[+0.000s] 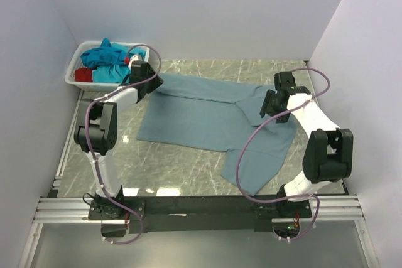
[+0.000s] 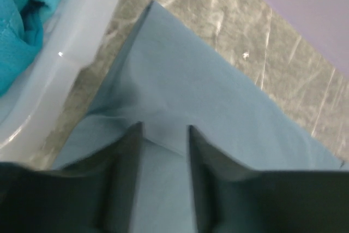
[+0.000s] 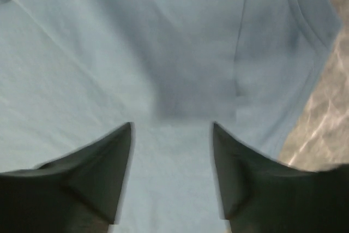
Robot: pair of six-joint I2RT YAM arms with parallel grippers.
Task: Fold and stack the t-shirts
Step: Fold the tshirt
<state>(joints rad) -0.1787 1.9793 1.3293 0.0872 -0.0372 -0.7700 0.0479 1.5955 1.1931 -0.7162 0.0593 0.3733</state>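
Below, grey-blue t-shirt (image 1: pixel 201 114) under left tool (image 2: pixel 164 128) and right tool (image 3: pixel 172 125), both spread apart

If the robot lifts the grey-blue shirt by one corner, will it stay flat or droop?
Probably droop: the grey-blue shirt already lies in soft folds and creases. It looks thin, so likely light. Pushed, it would probably bunch up on the table.

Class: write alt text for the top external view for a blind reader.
A grey-blue t-shirt lies spread on a marbled table, the left gripper at its far-left corner, the right gripper over its right side. A white basket at far left holds turquoise and red shirts.
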